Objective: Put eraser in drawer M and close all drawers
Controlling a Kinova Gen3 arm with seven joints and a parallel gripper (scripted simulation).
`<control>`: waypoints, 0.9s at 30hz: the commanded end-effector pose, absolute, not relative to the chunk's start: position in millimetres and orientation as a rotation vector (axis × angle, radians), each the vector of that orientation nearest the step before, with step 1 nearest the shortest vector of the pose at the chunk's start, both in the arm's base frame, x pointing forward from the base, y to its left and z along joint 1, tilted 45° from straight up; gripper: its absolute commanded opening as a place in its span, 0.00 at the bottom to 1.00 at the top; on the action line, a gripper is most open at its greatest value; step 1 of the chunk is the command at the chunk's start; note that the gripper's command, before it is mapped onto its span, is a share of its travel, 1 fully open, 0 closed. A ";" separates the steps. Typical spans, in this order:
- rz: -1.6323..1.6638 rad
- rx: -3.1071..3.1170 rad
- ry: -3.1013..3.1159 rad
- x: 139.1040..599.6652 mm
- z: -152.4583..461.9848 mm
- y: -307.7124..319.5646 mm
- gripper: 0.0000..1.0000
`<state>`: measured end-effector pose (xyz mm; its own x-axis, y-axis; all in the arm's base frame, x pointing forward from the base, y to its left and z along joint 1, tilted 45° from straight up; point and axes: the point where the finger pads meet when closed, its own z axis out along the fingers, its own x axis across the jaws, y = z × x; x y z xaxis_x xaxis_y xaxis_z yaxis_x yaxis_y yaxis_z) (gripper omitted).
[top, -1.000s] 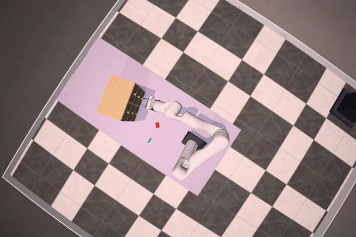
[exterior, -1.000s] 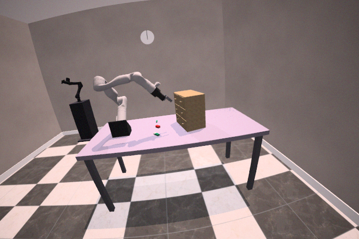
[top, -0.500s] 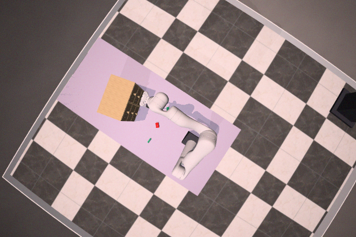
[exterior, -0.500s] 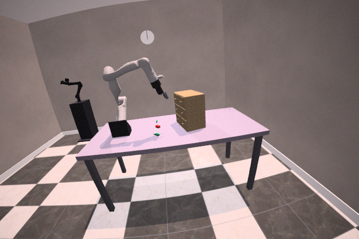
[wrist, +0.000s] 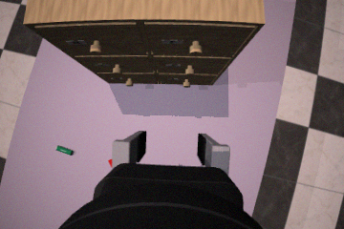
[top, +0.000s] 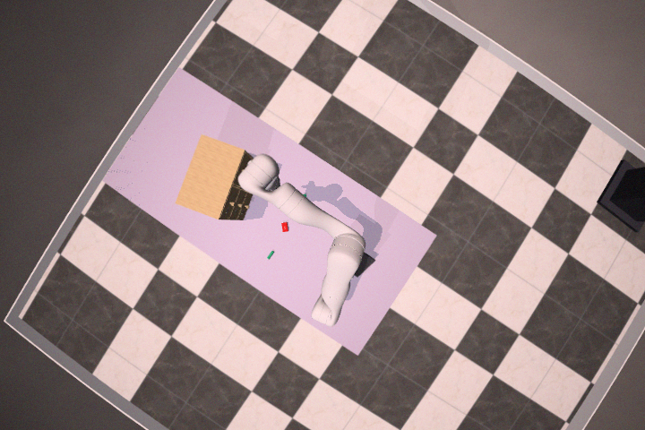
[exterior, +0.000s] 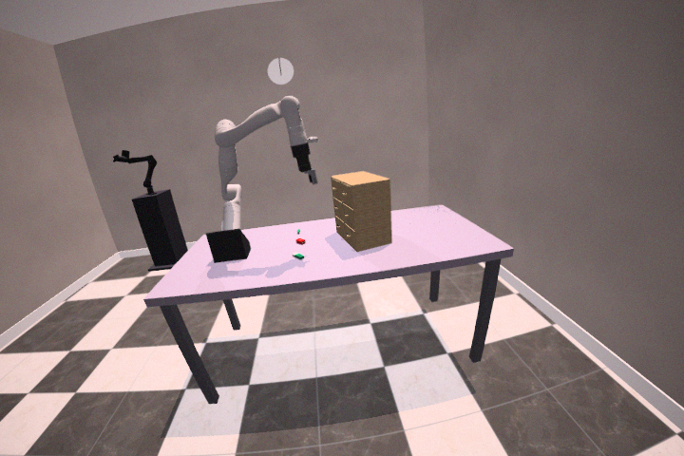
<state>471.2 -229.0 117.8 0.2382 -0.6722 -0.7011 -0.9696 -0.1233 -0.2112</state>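
Base block [top: 365, 264] [exterior: 228, 245] dark at the near end of the bench [top: 394, 243] [exterior: 450, 237] [wrist: 256, 105], with the arm [top: 308, 212] [exterior: 256, 121] arched high above. Ahead, a green piece with a pale end [top: 305, 195] [exterior: 298, 256], possibly the eraser but hard to tell for sure, loose on the bench, mostly under the arm from the top; long axis roughly toward the chest in the exterior view. Near it, a red piece [top: 285, 227] [exterior: 300, 241] [wrist: 111, 163], then a green stick [top: 270, 254] [exterior: 298, 231] [wrist: 64, 150] lying across the bench, closer to the long edge. Farther on, raised clear of all three, the gripper [exterior: 313, 177] [wrist: 171, 143], fingers spread with nothing between. Beyond, the chest [top: 211, 175] [exterior: 361, 215] [wrist: 146, 10], upright, drawers apparently in, labels unreadable; open bench between its front and the small pieces, more behind.
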 end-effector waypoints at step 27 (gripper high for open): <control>0.680 -1.962 1.490 470.3 123.8 -230.2 1.00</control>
<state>471.1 -228.9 123.6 0.2427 -0.6703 -0.7013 -0.9690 -0.2018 -0.1425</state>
